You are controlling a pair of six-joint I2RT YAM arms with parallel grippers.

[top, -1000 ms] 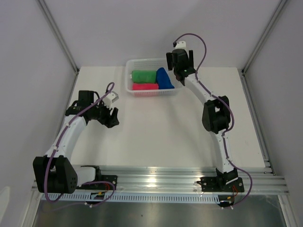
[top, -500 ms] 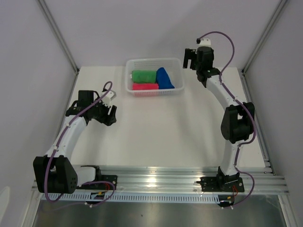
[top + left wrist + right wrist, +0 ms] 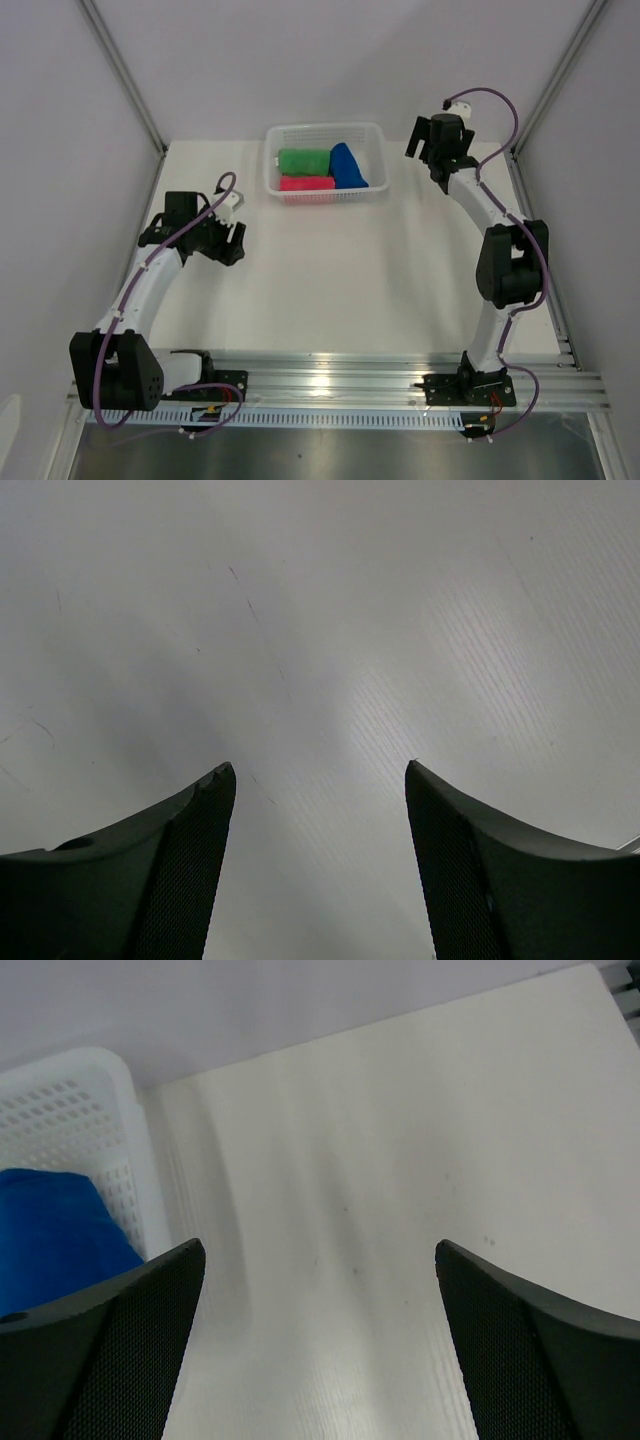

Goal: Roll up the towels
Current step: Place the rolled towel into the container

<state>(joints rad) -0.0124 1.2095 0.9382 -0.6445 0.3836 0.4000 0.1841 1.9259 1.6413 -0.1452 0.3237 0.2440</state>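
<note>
Three rolled towels lie in the white mesh basket [image 3: 374, 135] at the back: the green towel [image 3: 303, 160], the pink towel [image 3: 306, 183] and the blue towel [image 3: 348, 165]. The blue towel [image 3: 55, 1230] and the basket [image 3: 60, 1110] also show at the left of the right wrist view. My right gripper [image 3: 428, 142] is open and empty, to the right of the basket; in its own view [image 3: 320, 1250] its fingers frame bare table. My left gripper [image 3: 233, 240] is open and empty over bare table at the left; in its own view [image 3: 320, 770] only table shows.
The white table [image 3: 330, 270] spreads between the arms. Grey walls stand at left, right and back. A metal rail [image 3: 340, 385] runs along the near edge with both arm bases on it.
My right arm has swung right, from over the basket's right end to a spot beside it. The left arm has barely moved.
</note>
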